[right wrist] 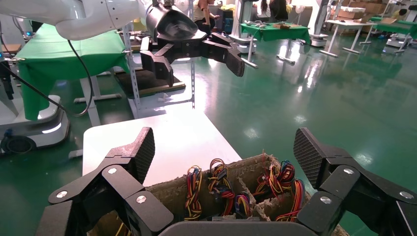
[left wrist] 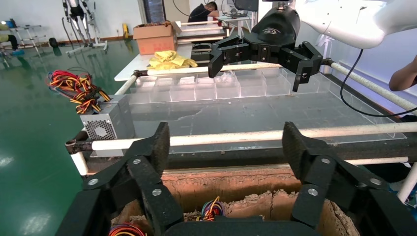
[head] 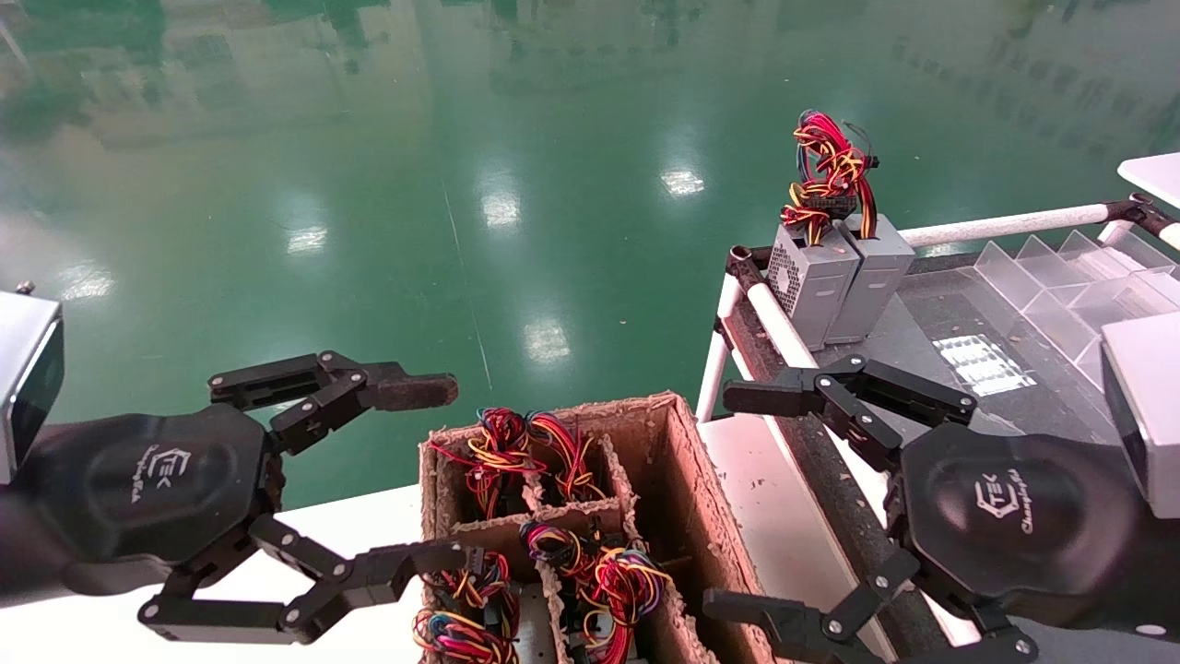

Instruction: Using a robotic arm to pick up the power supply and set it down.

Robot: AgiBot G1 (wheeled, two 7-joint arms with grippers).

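**Cardboard carton partly empty, nothing lifted yet**

Cardboard is what I have under my tool: the carton [head: 687, 480] sits just past the tips of the right gripper [head: 728, 503], whose fingers are spread wide with nothing between them. The left gripper [head: 447, 472] hangs across the carton from it, spread a little less wide and also empty.

By my reading the job is at its start. The power supply [head: 498, 447] I take to be the one under the red-looped wires in a far compartment, across the carton from my fingertips. Only its wires show, so I cannot be sure which unit it is. Reaching in, gripping, lifting and setting down all remain.

Well beyond my upper finger, a vented grey box [head: 811, 277] and a plain grey box [head: 874, 277] stand touching on the table [head: 922, 350].

Writing: each gripper housing carries a logo [head: 1000, 503] reading "TEK". The script beneath is too small to read. The boxes show no legible label.
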